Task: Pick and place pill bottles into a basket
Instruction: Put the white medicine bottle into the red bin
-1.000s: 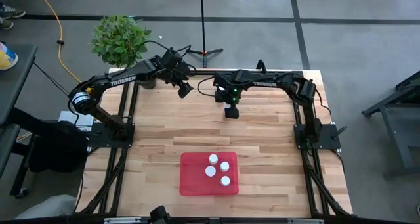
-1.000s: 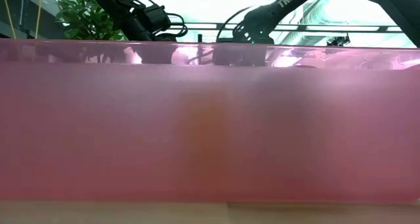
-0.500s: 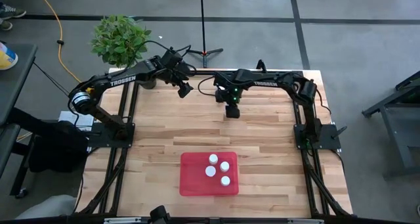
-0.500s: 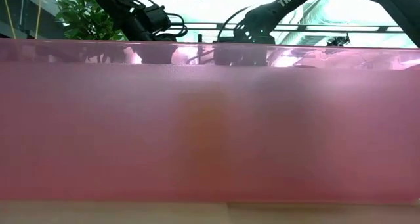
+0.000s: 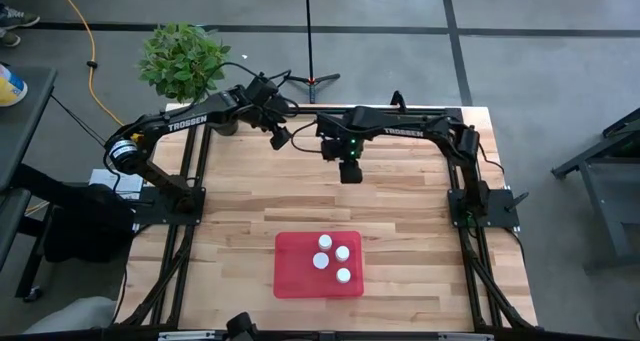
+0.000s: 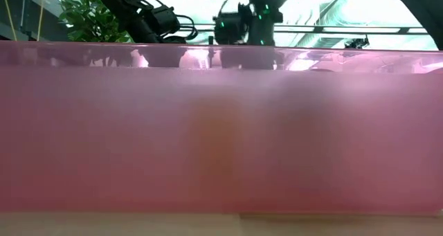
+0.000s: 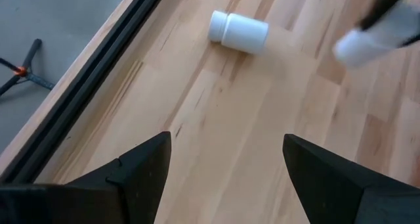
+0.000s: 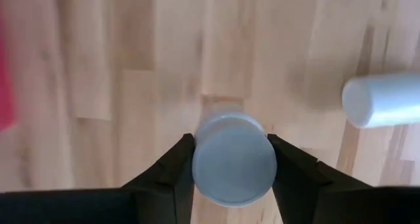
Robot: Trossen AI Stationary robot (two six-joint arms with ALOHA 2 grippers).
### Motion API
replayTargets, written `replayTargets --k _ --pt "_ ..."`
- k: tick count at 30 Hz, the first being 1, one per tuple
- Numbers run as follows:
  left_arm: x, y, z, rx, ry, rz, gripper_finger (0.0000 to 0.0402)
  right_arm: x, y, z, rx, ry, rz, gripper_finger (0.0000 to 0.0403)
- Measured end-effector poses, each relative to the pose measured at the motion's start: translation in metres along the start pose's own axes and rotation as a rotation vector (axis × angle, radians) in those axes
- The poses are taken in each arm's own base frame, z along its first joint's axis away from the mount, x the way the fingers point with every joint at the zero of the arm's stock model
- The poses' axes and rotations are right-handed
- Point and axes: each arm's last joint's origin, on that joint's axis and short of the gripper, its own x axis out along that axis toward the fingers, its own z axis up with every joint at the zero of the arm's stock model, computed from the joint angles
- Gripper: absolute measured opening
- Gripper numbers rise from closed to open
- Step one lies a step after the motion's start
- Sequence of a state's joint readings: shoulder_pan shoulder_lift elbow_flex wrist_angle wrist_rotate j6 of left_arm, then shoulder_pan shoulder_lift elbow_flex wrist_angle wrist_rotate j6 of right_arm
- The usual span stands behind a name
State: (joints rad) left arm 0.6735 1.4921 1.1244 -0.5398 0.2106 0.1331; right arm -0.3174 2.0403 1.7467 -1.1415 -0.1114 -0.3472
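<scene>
The basket, a shallow red tray [image 5: 296, 277], lies near the table's front edge with several white-capped pill bottles [image 5: 342, 252] standing in it. My right gripper [image 5: 349, 173] hangs over the far middle of the table, shut on a white pill bottle [image 8: 233, 159]. A second white bottle [image 8: 387, 99] lies on its side close by; the left wrist view shows it too [image 7: 239, 32]. My left gripper [image 5: 281, 138] waits open [image 7: 226, 137] above the far edge, touching nothing. In the low view the tray's wall [image 6: 221, 139] hides the table. My right gripper pinches the white bottle between its two fingers [image 8: 174, 168], one on each opposite side of its round body [image 8: 200, 159]. The fingers come from above, pointing down. The bottle stays upright, cap toward the wrist, and appears slightly above the wood.
A potted plant [image 5: 184, 59] stands off the table's far left corner and a tripod foot [image 5: 312, 79] behind the far edge. Bare wooden tabletop [image 5: 400, 211] stretches between the arms and the tray.
My right arm has swung a little toward the table's left edge, and in the low view its wrist now stands higher and more to the left above the tray wall. The bottles in the tray have stayed where they were.
</scene>
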Motion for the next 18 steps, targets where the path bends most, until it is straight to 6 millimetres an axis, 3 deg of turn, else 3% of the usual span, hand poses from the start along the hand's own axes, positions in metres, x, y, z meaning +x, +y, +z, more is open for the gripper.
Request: replayTargets --k 12,18 --pt "-0.003 0.006 -0.017 0.009 0.203 0.248 0.0326 -0.077 0.073 0.034 -0.091 -0.120 0.027 0.0148" --pt "-0.004 0.006 -0.024 -0.002 0.281 0.285 0.0326 -0.097 0.117 0.044 -0.122 -0.207 0.113 0.0148"
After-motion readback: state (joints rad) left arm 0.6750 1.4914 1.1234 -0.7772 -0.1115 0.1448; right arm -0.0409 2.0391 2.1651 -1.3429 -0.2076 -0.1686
